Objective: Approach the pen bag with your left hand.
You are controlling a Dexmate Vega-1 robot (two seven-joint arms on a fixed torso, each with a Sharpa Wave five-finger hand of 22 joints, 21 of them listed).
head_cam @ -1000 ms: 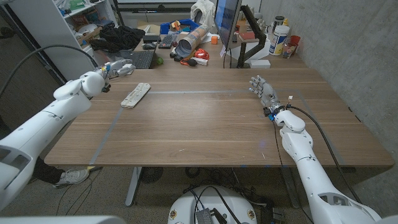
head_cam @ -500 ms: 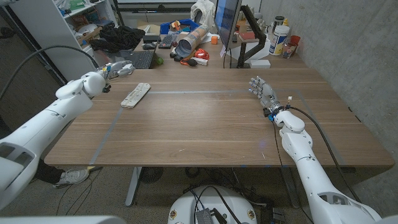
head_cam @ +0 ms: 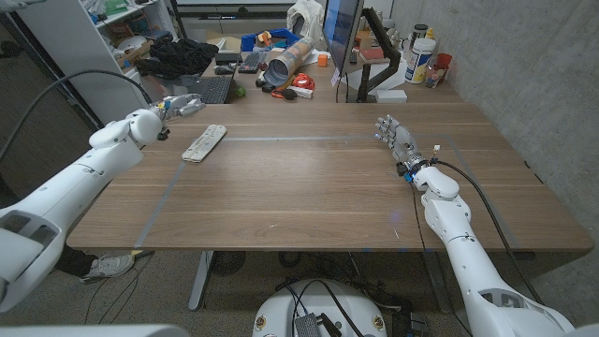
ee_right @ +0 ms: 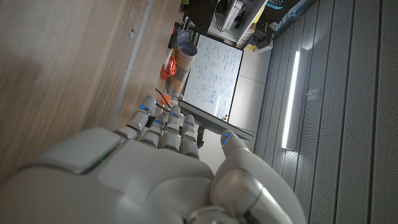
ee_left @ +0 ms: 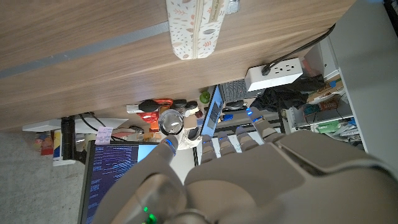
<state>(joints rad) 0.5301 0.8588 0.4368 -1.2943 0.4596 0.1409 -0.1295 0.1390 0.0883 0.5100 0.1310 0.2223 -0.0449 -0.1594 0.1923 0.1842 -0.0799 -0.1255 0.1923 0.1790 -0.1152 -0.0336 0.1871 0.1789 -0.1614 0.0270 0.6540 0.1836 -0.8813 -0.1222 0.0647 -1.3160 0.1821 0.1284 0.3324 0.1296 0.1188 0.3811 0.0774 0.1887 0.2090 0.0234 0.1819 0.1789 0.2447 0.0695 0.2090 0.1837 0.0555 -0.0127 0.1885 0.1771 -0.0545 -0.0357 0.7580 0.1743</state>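
Just beside your left hand [head_cam: 178, 105], whose fingers are loosely spread and empty, lies the pen bag [head_cam: 204, 142] on the table, so a hasty sweep could knock it away.

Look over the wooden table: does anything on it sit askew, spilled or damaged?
Nothing looks spilled or damaged. The pen bag lies at a slant to the table edges, near the left hand, which holds nothing.

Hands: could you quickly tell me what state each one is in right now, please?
Left hand: open, holding nothing.
Right hand: open, holding nothing.
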